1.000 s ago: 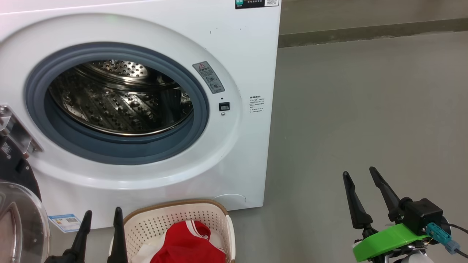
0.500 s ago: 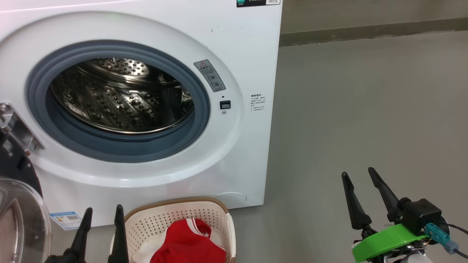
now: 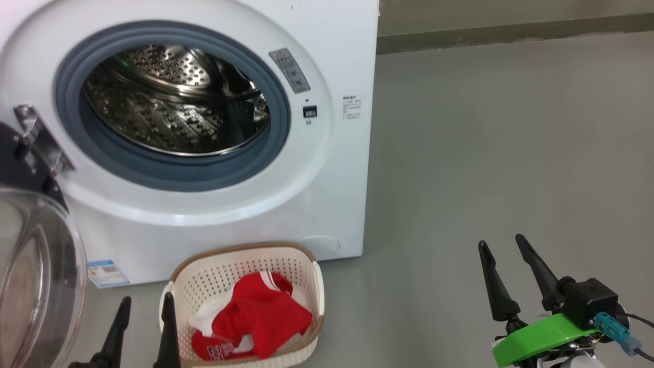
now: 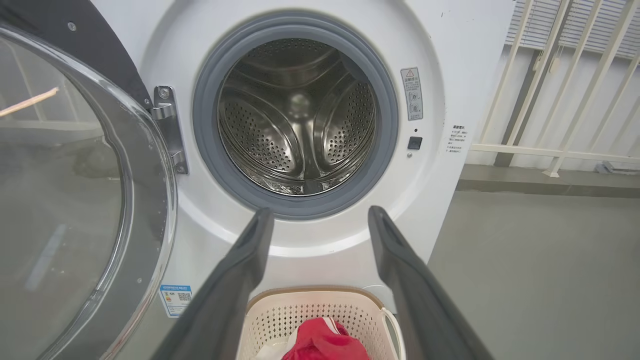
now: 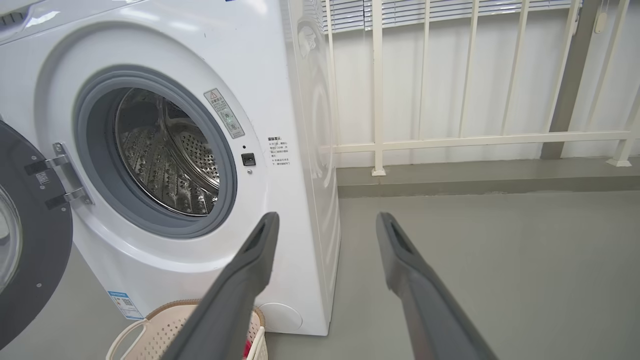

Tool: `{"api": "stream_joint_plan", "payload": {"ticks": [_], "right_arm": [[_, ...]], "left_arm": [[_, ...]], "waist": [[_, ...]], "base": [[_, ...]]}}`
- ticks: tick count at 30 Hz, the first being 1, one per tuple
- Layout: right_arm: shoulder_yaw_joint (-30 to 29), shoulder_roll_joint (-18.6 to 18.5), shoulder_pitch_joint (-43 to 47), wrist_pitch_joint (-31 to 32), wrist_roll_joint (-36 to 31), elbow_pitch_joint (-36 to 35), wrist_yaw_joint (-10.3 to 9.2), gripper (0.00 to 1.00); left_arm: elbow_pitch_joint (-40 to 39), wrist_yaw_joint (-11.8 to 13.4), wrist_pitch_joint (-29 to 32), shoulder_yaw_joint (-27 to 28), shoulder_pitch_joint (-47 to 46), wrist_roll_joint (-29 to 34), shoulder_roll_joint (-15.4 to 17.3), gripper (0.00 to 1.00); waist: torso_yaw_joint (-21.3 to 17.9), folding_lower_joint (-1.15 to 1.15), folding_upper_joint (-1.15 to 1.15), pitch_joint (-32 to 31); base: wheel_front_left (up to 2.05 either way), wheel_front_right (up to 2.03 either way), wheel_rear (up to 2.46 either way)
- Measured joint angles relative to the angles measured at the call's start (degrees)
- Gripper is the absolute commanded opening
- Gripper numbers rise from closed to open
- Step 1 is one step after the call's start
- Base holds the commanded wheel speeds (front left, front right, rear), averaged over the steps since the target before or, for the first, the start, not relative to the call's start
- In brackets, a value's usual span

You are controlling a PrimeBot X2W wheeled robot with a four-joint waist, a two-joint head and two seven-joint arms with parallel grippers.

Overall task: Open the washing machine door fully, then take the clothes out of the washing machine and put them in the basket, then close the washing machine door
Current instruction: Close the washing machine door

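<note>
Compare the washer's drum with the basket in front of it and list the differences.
The drum is round, shiny steel; the basket is rectangular cream plastic with a brown rim. The drum faces forward; the basket opens upward on the floor. The basket holds the red clothes; the drum shows bare metal. Both are perforated.

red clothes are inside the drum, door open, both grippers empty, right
No: the red clothes lie in the basket, not the drum, as the head view shows. The door is open and the left gripper and right gripper are empty.
</note>
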Motion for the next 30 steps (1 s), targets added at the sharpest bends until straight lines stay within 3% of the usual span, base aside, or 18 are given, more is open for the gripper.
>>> {"api": "stream_joint_plan", "payload": {"ticks": [9, 30], "right_arm": [[0.0, 0.0, 0.1, 0.0, 0.0, 0.0, 0.0, 1.0], [0.7, 0.0, 0.1, 0.0, -0.6, 0.5, 0.0, 1.0]], "left_arm": [[-0.2, 0.3, 0.0, 0.0, 0.0, 0.0, 0.0, 1.0], [-1.5, 2.6, 0.0, -1.6, 0.0, 0.0, 0.0, 1.0]], "waist": [[0.2, 0.0, 0.0, 0.2], [3.3, 0.0, 0.0, -0.1]], "base": [[-0.9, 0.9, 0.0], [-0.01, 0.01, 0.0]]}}
